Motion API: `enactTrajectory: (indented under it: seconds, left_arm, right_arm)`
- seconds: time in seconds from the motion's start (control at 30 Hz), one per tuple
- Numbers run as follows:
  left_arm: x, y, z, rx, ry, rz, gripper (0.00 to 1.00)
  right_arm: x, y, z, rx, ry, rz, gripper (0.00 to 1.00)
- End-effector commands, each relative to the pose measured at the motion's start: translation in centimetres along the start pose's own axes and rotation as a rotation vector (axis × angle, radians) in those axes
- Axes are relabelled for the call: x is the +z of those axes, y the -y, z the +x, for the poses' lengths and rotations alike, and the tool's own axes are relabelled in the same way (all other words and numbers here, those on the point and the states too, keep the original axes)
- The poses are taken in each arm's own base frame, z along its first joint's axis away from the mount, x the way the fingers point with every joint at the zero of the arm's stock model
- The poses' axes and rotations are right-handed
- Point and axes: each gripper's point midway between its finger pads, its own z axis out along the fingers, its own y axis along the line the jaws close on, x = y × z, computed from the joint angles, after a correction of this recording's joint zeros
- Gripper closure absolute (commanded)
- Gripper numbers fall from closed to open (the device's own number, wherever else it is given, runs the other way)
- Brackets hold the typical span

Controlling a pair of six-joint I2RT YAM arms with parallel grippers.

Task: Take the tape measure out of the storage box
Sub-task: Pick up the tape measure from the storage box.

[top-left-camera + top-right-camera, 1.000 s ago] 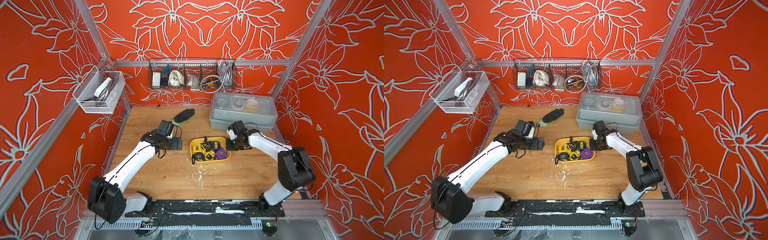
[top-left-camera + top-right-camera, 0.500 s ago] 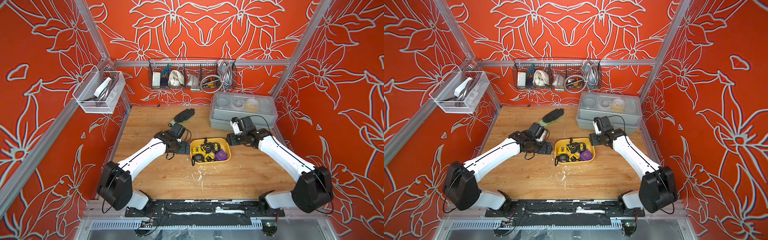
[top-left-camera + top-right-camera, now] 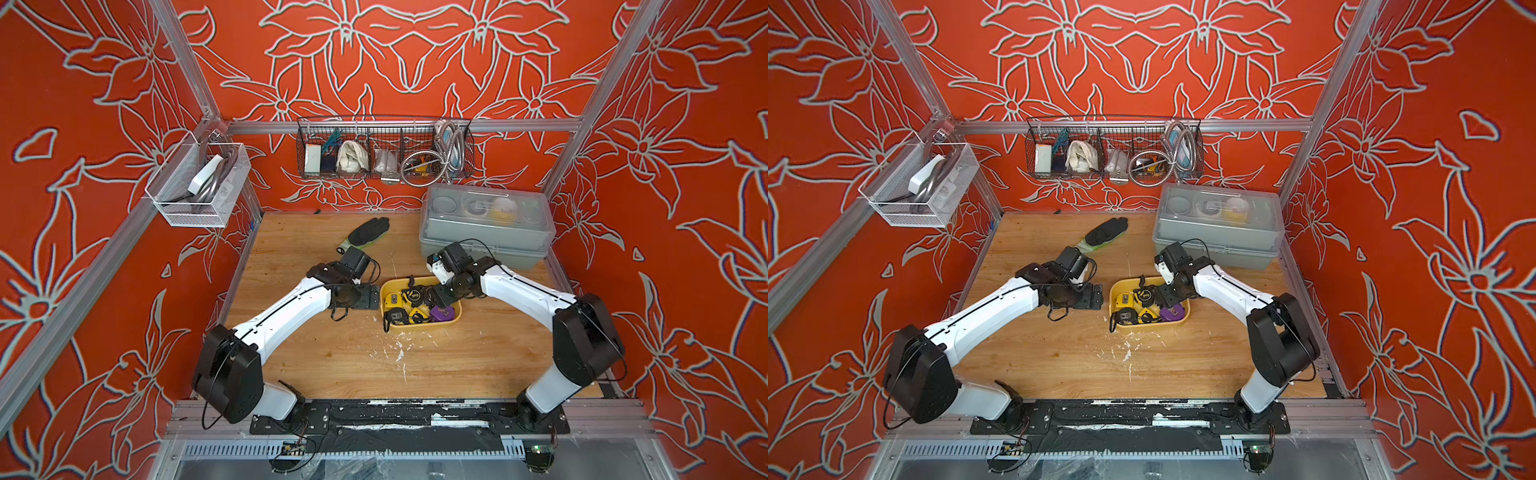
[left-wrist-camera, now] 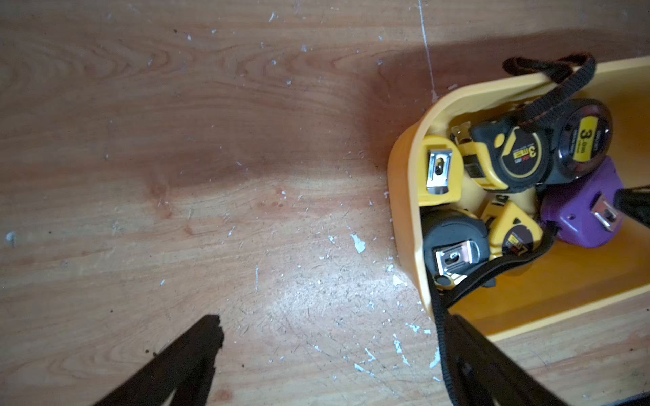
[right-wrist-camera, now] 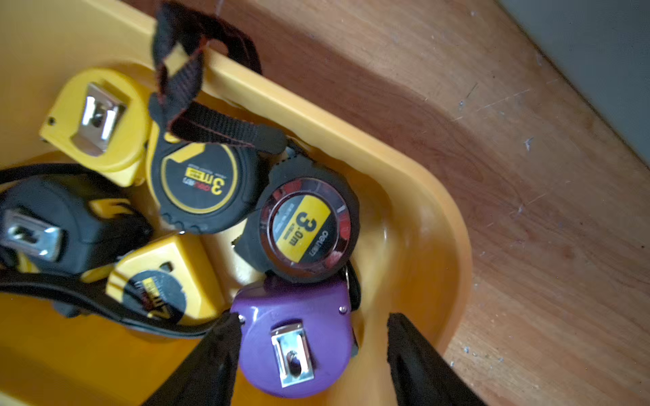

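The storage box point(image 3: 419, 326) point(image 3: 1150, 325) is a shallow yellow tub in the middle of the wooden table, holding several tape measures. A purple tape measure point(image 5: 295, 337) point(image 3: 441, 312) lies clip-up at its right end, next to black and yellow ones point(image 5: 302, 228). My right gripper point(image 5: 314, 318) point(image 3: 434, 297) is above the box, open, with its jaws on either side of the purple tape measure. Neither finger touches it yet. My left gripper point(image 4: 334, 321) point(image 3: 365, 297) is open over bare wood just left of the box point(image 4: 404, 197).
A grey lidded case point(image 3: 486, 232) stands behind the box at the right. A black glove point(image 3: 368, 232) lies at the back of the table. A wire rack point(image 3: 384, 153) hangs on the back wall and a mesh basket point(image 3: 199, 187) on the left wall.
Both arms have swung in toward the yellow box. The right gripper has opened and moved over the box, above the purple tape measure. The left gripper has moved right, up to the box's side.
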Motion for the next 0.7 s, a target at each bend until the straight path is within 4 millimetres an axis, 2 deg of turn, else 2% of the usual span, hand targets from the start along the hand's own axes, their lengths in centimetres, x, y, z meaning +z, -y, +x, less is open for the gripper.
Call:
enactTrajectory:
  seconds: [0.0,0.17,0.53,0.67]
  left_arm:
    - [-0.2,-0.2,0.7,-0.013,0.003,0.000,0.00]
    - [0.0,-0.3,0.9,-0.007,-0.010,-0.007,0.01]
    - [0.1,0.0,0.7,0.003,-0.015,0.001,0.00]
    - [0.4,0.0,0.8,0.006,-0.023,-0.002,0.01]
  right_arm:
    - [0.6,0.5,-0.4,-0.015,-0.020,0.038,0.32]
    - [1.7,0.1,-1.0,0.006,-0.020,0.021,0.31]
    - [3.5,-2.2,-2.6,0.006,-0.014,-0.039,0.25]
    - [4.3,-1.9,-2.3,0.011,-0.046,-0.012,0.26]
